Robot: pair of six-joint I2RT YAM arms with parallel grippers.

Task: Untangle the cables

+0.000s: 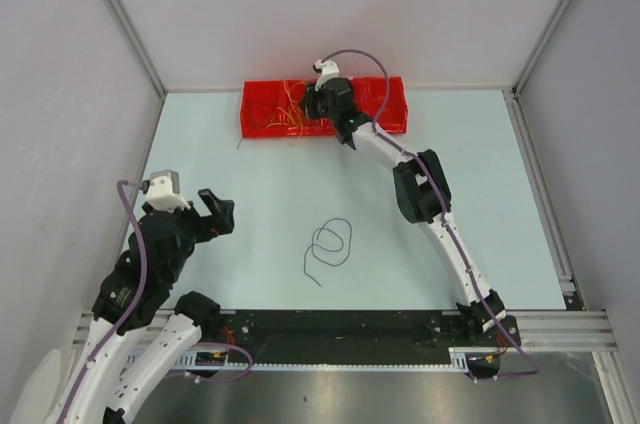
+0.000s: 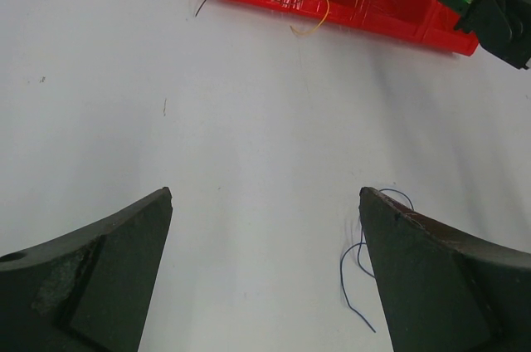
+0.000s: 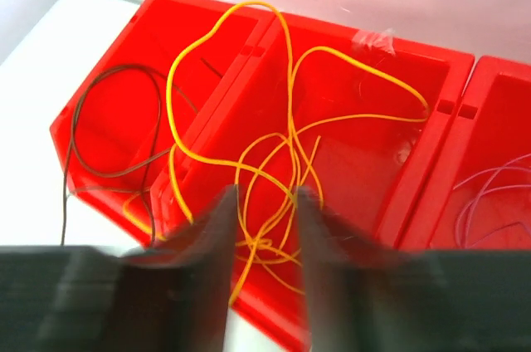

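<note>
A tangle of yellow cables [image 3: 282,161] lies in the middle compartment of a red tray [image 3: 431,144]. A dark grey cable [image 3: 83,119] loops in the tray's left compartment and hangs over its edge. My right gripper [image 3: 264,202] hovers low over the tangle, jaws narrowly apart with yellow strands between its fingers [image 3: 211,244]; in the top view it [image 1: 312,107] is over the tray [image 1: 385,114] at the far side. A navy cable [image 1: 330,244] lies curled alone mid-table, also showing in the left wrist view [image 2: 353,265]. My left gripper [image 1: 222,214] is wide open and empty [image 2: 265,194], left of it.
Pale thin wires [image 3: 498,190] lie in the tray's right compartment. A thin dark wire end [image 2: 203,5] sticks out at the tray's left corner. Grey walls enclose the table on three sides. The right arm [image 1: 425,194] stretches diagonally across the right half.
</note>
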